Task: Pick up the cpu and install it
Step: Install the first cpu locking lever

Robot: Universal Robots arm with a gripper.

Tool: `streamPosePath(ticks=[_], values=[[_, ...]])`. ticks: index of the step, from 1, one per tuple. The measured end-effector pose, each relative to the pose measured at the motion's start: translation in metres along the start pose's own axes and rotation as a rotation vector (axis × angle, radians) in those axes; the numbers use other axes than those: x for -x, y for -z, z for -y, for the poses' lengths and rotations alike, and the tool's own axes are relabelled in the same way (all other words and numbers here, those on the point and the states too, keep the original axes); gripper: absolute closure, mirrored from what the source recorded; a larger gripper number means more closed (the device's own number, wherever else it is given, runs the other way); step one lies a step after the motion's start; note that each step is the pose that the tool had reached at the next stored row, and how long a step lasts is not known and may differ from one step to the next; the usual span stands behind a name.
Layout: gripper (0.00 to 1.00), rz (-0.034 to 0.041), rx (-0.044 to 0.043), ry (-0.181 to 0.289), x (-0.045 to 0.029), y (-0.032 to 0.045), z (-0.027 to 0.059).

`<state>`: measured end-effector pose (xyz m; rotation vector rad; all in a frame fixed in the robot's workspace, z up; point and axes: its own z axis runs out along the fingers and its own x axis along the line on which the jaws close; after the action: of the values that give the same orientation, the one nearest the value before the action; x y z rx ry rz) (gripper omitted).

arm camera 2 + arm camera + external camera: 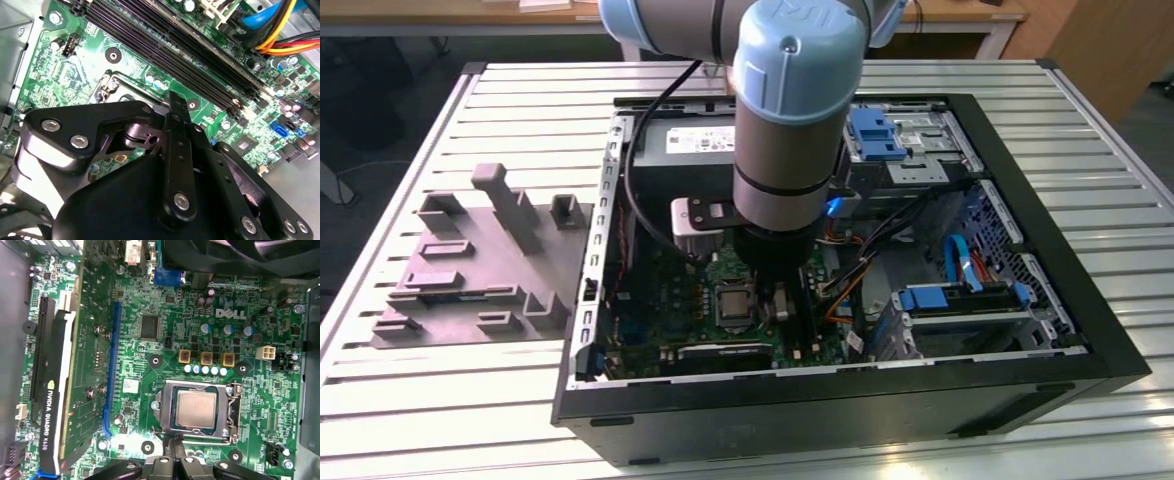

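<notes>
A slatted pale metal table [440, 400] carries an open black computer case [1067, 330], with a grey moulded tray [467, 270] at centre left of the exterior view and wooden furniture along the top edge. The arm [787, 120] descends from the top centre of that frame into the case, over the green motherboard [680, 310].

In the first wrist view the cpu [196, 408], a pale silvery square, lies inside the metal-framed socket [196, 410] at lower centre right of the frame. It appears seated flat and square to the frame. The pincer [173, 442] shows at the bottom centre, its tips drawn narrow and close together, just beside the lower edge of the socket and holding nothing. In the second wrist view the pincer [172, 102] body fills the lower half, with its tip near the socket corner.

A dark expansion card [55, 390] stands along the left of the first wrist view, well apart from the socket.

Judgement: the chip looks placed, and the work now concerns the socket hardware. To do this well, contact should stay on the frame or lever, never on the chip top, with slow, vertical motion and no sideways drag.
</notes>
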<state>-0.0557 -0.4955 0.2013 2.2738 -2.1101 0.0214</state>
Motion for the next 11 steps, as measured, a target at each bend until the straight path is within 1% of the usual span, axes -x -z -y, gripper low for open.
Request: streamPosePath(ticks=[4,11], values=[[0.89,-0.0001,0.0,0.0,-0.0002,0.0058,-0.0001],[0.89,0.0,0.0,0.0,-0.0007,0.0184,-0.0004]])
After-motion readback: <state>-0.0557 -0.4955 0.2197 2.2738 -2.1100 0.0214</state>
